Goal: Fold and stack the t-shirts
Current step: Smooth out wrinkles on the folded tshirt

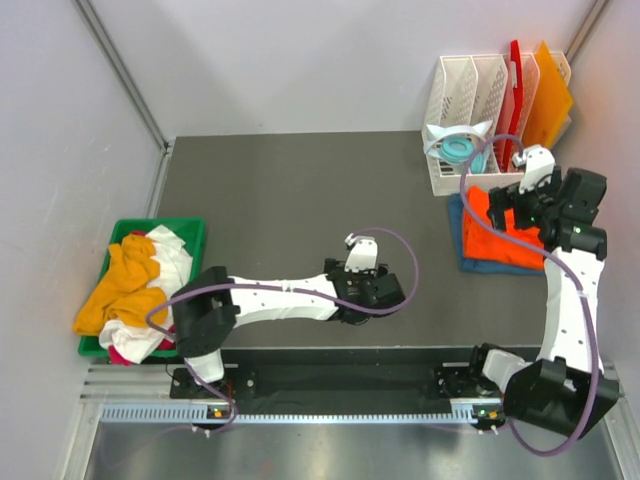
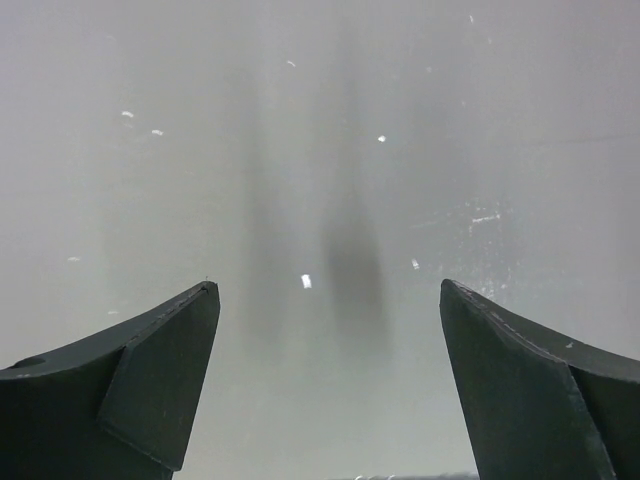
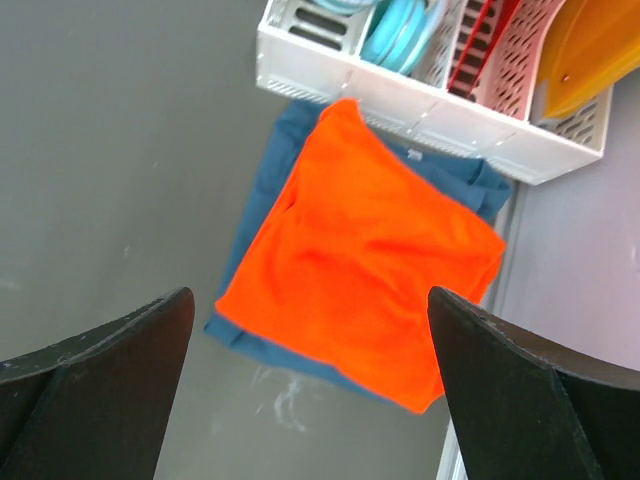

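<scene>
The right gripper (image 3: 310,298) hangs empty with its jaws spread wide, directly above the folded orange t-shirt (image 3: 365,260), which lies on the teal t-shirt (image 3: 262,200). The left gripper (image 2: 328,288) — also spread, holding nothing — faces bare table (image 2: 300,120). The unfolded t-shirts (image 1: 135,285) are heaped in a green bin (image 1: 190,228) far to its left. They are likely light, limp and quick to bunch — best pinched at a hem or shoulder edge.

The orange t-shirt (image 1: 497,243) lies folded on the teal-blue t-shirt (image 1: 457,235), on the bench (image 1: 300,190) just before the white rack (image 1: 470,92).
</scene>
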Motion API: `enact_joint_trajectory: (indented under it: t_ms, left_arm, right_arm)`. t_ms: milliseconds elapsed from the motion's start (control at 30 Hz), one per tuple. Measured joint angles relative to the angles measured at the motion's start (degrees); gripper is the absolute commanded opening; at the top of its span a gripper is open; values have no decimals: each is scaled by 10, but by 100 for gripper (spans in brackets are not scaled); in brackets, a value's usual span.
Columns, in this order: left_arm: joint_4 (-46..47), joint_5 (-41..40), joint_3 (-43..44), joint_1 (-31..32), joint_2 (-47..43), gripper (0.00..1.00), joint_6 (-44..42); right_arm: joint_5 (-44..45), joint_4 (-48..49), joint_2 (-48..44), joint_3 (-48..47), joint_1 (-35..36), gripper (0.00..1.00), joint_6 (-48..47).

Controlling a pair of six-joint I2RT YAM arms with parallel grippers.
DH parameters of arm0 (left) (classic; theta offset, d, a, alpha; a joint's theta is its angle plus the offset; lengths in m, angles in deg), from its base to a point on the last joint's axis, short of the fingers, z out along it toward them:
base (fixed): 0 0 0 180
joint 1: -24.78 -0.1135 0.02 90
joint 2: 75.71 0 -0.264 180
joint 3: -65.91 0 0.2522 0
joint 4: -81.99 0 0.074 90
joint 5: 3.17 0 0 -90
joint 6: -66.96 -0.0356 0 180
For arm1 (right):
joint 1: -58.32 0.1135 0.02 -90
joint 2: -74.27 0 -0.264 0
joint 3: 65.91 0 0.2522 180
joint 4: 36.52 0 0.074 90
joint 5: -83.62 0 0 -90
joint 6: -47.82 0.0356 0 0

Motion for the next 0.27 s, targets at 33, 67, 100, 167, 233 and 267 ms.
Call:
enact_joint_trajectory:
  t_ms: [33, 67, 100, 167, 233, 267]
  left_arm:
    - [1, -2, -7, 0, -13, 96, -4]
    - [1, -6, -17, 0, -30, 96, -8]
    - [2, -10, -26, 0, -47, 96, -12]
    - [3, -19, -45, 0, -80, 95, -16]
    - [3, -28, -68, 0, -114, 95, -17]
    - [3, -32, -78, 0, -129, 96, -17]
  right_arm:
    - [-2, -9, -11, 9, 0, 100, -5]
    - [-5, -18, -23, 14, 0, 100, -11]
    - [-10, -25, -34, 17, 0, 100, -16]
    - [-22, -35, -54, 17, 0, 100, -25]
    - [-30, -36, -70, 16, 2, 100, -27]
    - [-31, -36, -75, 16, 5, 100, -25]
